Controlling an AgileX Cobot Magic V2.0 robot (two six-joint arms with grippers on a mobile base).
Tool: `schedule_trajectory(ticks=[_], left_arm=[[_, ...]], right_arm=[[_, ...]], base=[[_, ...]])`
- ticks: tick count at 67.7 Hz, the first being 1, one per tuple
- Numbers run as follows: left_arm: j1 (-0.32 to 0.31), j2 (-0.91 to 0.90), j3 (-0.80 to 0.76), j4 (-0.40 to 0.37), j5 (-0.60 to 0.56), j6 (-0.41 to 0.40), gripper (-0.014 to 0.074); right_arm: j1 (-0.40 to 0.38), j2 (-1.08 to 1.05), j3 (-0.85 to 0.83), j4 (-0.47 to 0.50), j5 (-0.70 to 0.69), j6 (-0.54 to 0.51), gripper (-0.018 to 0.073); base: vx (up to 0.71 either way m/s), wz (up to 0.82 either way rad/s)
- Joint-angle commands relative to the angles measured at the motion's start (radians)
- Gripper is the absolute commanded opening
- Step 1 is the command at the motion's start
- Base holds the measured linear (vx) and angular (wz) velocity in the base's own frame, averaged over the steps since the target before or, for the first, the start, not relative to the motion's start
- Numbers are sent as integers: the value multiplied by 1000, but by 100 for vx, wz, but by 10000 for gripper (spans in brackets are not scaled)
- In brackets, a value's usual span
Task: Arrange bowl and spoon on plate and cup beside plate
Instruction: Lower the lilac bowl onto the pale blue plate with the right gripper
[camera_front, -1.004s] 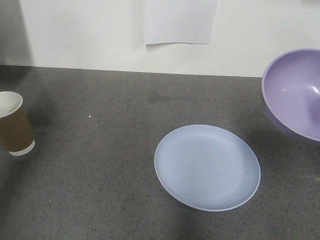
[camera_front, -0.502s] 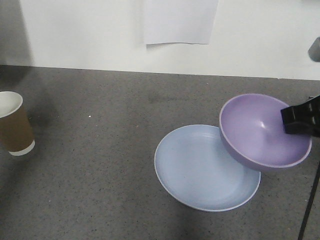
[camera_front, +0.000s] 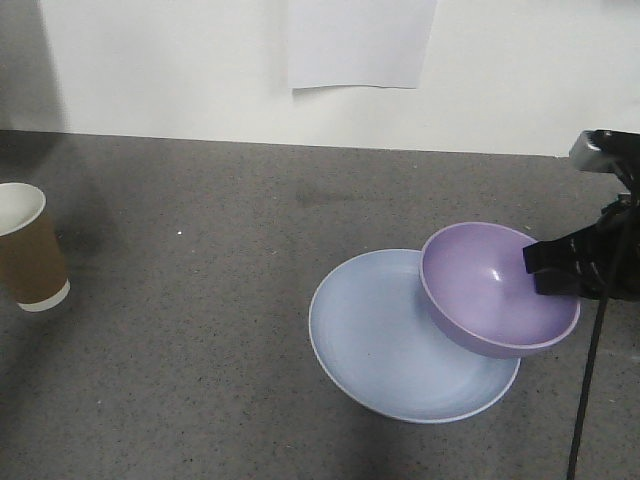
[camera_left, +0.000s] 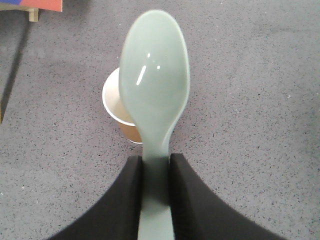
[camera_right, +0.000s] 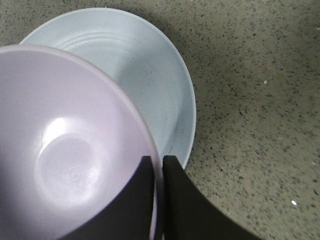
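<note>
My right gripper (camera_front: 548, 275) (camera_right: 157, 164) is shut on the rim of the lilac bowl (camera_front: 495, 290) (camera_right: 65, 150), one finger inside and one outside. The bowl hangs tilted over the right part of the pale blue plate (camera_front: 395, 345) (camera_right: 145, 70); I cannot tell if it touches. In the left wrist view my left gripper (camera_left: 155, 161) is shut on the handle of the mint-green spoon (camera_left: 155, 85), its scoop pointing forward above the brown paper cup (camera_left: 120, 112). That cup (camera_front: 28, 248) stands upright at the far left of the table.
The grey speckled table (camera_front: 200, 330) ends at a white wall with a paper sheet (camera_front: 360, 42) at the back. A black cable (camera_front: 590, 380) hangs from the right arm at the right edge. A red and blue object (camera_left: 30, 5) lies at the left wrist view's top left.
The right gripper has carried the bowl in from the right edge, leftward and down, until it hangs low over the plate's right side. Cup and plate have not moved.
</note>
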Motion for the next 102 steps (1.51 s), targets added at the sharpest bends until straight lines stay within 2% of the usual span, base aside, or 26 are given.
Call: schedule_trajectory(ticks=[1, 12, 22, 37, 46, 102], left_arm=[[0, -16, -25, -7, -51, 1, -6], [0, -16, -25, -7, -51, 1, -6], [0, -16, -25, -7, -51, 1, -6], [0, -16, -25, -7, -51, 1, -6], [0, -16, -25, -7, -51, 1, -6], [0, -16, -25, -7, -51, 1, -6]], right_arm=[[-3, 13, -27, 65, -59, -39, -6], [-3, 72, -27, 120, -93, -78, -6], [5, 104, -27, 128, -109, -80, -5], [96, 134, -27, 81, -214, -59, -5], [114, 162, -27, 53, -231, -27, -5], [118, 217, -27, 37, -249, -29, -5]], base=[[0, 0], [0, 0], [0, 0], [0, 0], [0, 0], [0, 0]])
